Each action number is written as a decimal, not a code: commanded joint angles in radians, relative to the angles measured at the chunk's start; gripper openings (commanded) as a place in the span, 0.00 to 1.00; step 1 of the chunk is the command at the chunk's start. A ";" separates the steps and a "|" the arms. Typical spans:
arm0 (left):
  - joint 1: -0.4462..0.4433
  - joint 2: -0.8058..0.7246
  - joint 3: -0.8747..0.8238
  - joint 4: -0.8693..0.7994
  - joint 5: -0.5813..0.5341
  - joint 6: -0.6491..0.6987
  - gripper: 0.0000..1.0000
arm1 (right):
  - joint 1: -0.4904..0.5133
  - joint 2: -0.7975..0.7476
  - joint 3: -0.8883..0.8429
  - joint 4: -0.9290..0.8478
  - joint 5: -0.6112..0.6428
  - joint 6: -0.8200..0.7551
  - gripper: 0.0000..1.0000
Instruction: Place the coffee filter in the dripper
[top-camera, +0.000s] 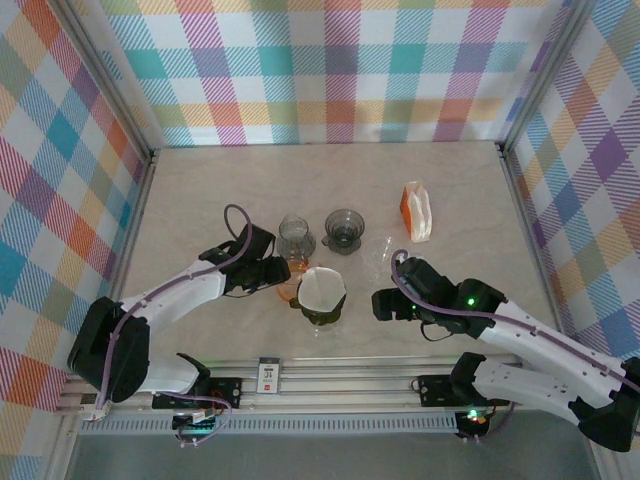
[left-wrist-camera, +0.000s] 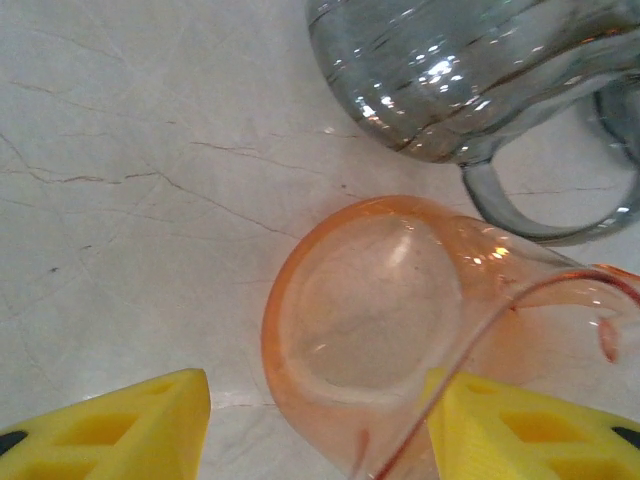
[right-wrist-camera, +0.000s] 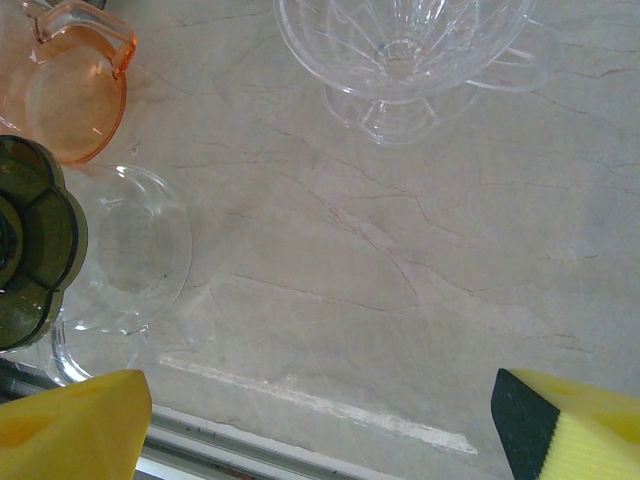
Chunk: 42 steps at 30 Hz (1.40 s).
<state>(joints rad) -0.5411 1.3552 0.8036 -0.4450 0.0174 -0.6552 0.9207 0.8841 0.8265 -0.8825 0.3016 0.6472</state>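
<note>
1. Coffee filter (top-camera: 322, 288) is spotted as a white cone sitting mouth-up in the dark dripper (top-camera: 322, 314), close to the near edge of the table (top-camera: 200, 200). Whether it's pushed all the way down can't be told from above.
2. Level with it on the right, the right gripper (top-camera: 382, 304) is held with its fingers spread and nothing between them, a little apart from the dark dripper.
3. Just past the filter on the left, the left gripper (left-wrist-camera: 318, 420) is spread around the orange glass jug. One pad is at its rim and the other is clear of it, so nothing is actually pinched.
4. Further back, a grey glass jug (top-camera: 295, 238), a grey dripper (top-camera: 345, 230) and a clear dripper (right-wrist-camera: 400, 50) are parked, with an orange-and-white packet (top-camera: 417, 212) far right.
5. Placement looks as good as done, tbh. Paper is light, so any pull-away is best done slowly, with cables kept off the cone. If seating is needed, the centre should be pressed, not the rim, so nothing gets tipped.
</note>
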 joint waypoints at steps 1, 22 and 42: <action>-0.014 0.029 0.041 -0.021 -0.044 0.027 0.57 | -0.011 -0.011 -0.015 0.009 -0.015 -0.003 0.89; -0.020 -0.048 0.014 -0.151 -0.118 -0.042 0.31 | -0.023 -0.055 -0.108 0.089 -0.069 -0.017 0.89; -0.019 -0.050 -0.027 -0.115 -0.142 -0.076 0.42 | -0.025 -0.119 -0.267 0.278 -0.267 -0.081 0.92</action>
<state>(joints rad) -0.5560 1.2678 0.7689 -0.5415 -0.0982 -0.7216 0.9020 0.7815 0.5877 -0.6411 0.0921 0.5751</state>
